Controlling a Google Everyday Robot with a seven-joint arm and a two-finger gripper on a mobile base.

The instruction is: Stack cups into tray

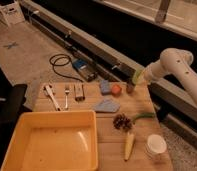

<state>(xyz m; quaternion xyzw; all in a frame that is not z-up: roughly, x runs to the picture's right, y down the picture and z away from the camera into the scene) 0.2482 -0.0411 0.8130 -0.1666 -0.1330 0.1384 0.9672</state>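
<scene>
The yellow tray [12, 142] sits empty at the table's front left. My gripper [138, 78] is at the far right edge of the table, shut on the pale green cup [136, 76] and holding it above the tabletop. The dark brown cup [130, 88] stands on the table just below the held cup, next to the orange ball [116, 89]. The wider white cup [155, 145] stands at the front right corner.
A pinecone [122, 122], a green stem [143, 116] and a yellow corn-like piece [129, 145] lie between tray and white cup. A blue cloth [107, 105], a blue block [105, 86], a fork [67, 95], a white utensil [52, 96] and a small grey box [79, 92] lie behind the tray.
</scene>
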